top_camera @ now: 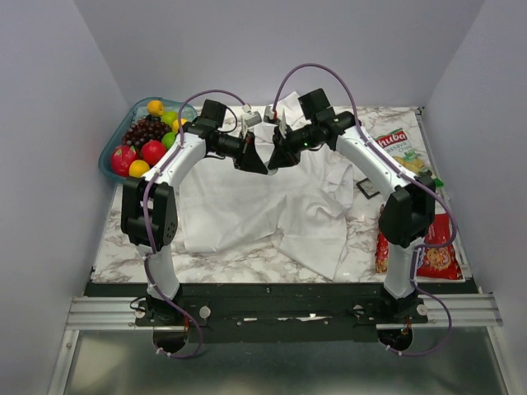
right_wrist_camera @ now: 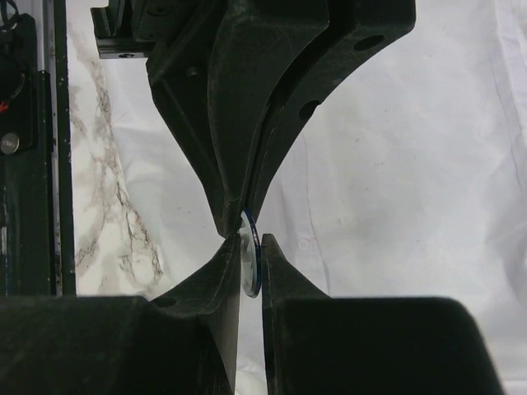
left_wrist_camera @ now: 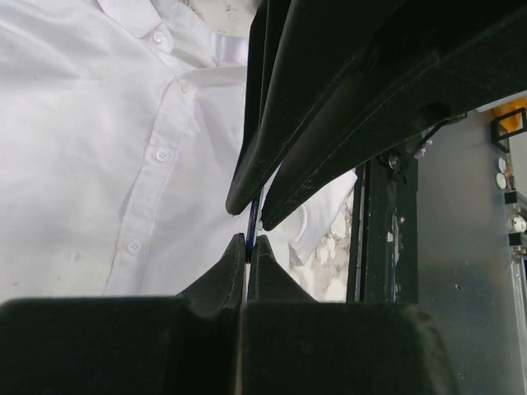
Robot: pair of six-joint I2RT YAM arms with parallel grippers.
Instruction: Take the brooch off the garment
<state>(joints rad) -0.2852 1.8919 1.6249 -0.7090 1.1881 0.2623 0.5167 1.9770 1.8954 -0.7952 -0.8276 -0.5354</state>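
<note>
Right jaws and left jaws both clenched on brooch (right_wrist_camera: 250,257), over white garment (top_camera: 239,206).

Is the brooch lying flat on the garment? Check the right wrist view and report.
No: the brooch stands on edge, pinched between the fingers of the right gripper, with the garment behind it.
</note>
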